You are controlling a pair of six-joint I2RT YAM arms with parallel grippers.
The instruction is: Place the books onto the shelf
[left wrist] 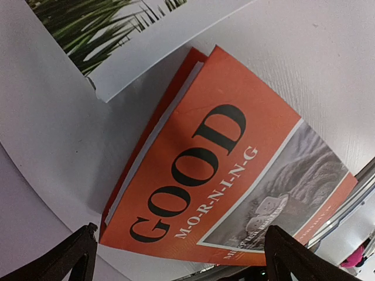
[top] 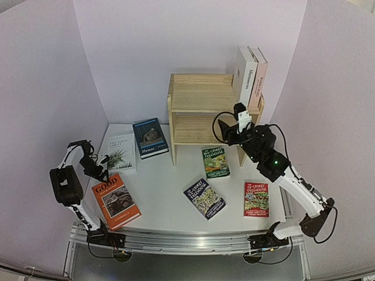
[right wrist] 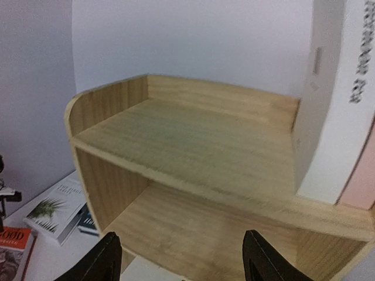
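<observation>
Left wrist view: left gripper (left wrist: 181, 257), jaws wide, above orange book (left wrist: 222, 175); a flat pinch could shove it into white book (left wrist: 167, 35) at 11 o'clock. Right gripper (right wrist: 181, 260) gapes empty.

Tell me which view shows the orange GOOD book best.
Left wrist: the orange GOOD book fills the frame, title and page edge sharp. Top external shows it whole but small; right wrist catches only a corner.

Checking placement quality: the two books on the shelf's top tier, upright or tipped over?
Upright. Both books stand on end, side by side, at the right end of the top tier of the shelf.
</observation>
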